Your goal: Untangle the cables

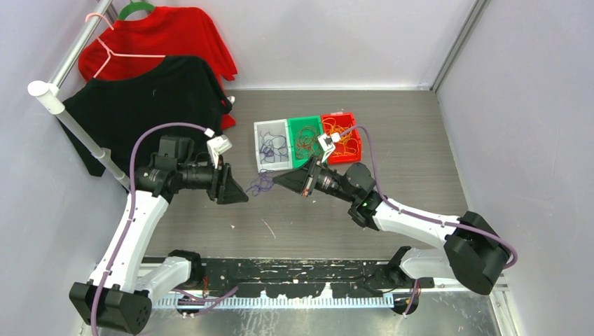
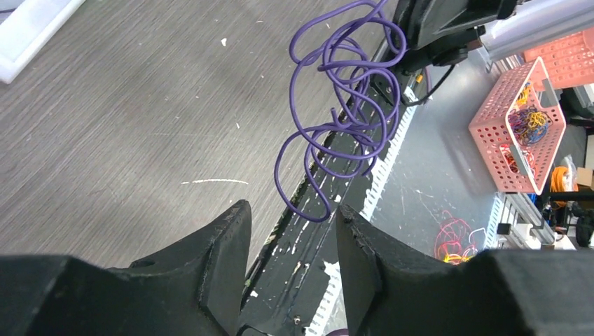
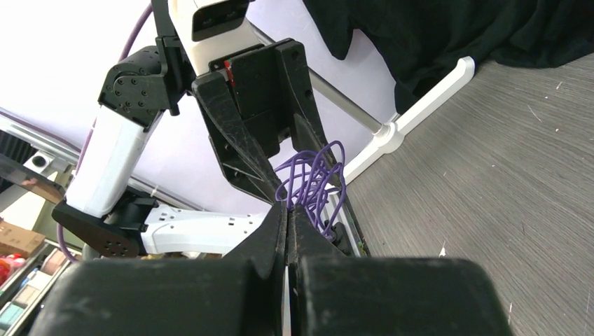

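Note:
A tangle of thin purple cables [image 1: 260, 183] hangs above the table between my two grippers. My right gripper [image 1: 278, 179] is shut on one end of it; in the right wrist view the jaws [image 3: 289, 208] are pressed together with the purple loops [image 3: 316, 176] rising from the tips. My left gripper [image 1: 242, 194] is open. In the left wrist view the tangle [image 2: 341, 115] hangs just ahead of its fingers, the lowest loop near the gap [image 2: 291, 213] and not gripped. More cables lie in three trays: purple in the white tray [image 1: 263, 128], dark red-brown and orange in the green tray [image 1: 306, 122], orange in the red tray [image 1: 341, 116].
A red shirt [image 1: 164, 38] and a black shirt [image 1: 150, 105] hang on a white rack [image 1: 77, 129] at the back left. The black rail [image 1: 294, 269] runs along the table's near edge. A pink basket [image 2: 515, 129] with cables stands off the table.

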Action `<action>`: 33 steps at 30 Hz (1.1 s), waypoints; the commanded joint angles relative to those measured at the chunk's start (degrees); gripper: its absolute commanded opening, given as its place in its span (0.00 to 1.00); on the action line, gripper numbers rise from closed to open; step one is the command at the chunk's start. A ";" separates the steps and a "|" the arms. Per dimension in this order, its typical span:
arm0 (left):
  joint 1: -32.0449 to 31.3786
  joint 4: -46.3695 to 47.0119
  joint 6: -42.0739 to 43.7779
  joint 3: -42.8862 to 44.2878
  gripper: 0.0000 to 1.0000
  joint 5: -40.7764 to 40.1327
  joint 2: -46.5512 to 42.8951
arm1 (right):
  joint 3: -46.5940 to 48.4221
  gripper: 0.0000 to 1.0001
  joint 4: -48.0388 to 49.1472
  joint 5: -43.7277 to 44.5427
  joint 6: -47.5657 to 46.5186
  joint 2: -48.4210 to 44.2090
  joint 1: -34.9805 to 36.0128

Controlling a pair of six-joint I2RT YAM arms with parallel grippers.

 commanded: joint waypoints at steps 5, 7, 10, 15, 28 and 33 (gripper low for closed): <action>-0.56 7.27 -2.22 -1.19 0.40 -2.12 -0.57 | 1.92 0.01 5.04 0.06 1.89 1.29 -0.16; -0.67 8.65 -2.87 -1.30 0.34 -2.90 -0.18 | 2.06 0.01 5.13 0.02 2.21 1.45 -0.16; -0.77 9.88 -3.30 -1.47 0.27 -2.85 0.36 | 2.07 0.01 5.19 -0.20 2.56 1.76 -0.16; -1.25 10.34 -3.92 -1.72 0.15 -1.81 0.64 | 2.02 0.01 6.33 -0.10 3.18 2.46 -0.11; -1.52 9.33 -2.06 -0.02 0.00 -17.51 -0.31 | 0.67 0.01 5.95 -0.15 2.86 1.91 -0.10; -1.57 6.46 1.60 3.80 0.00 -25.75 -1.37 | -0.65 0.01 4.71 0.53 1.96 0.76 -0.16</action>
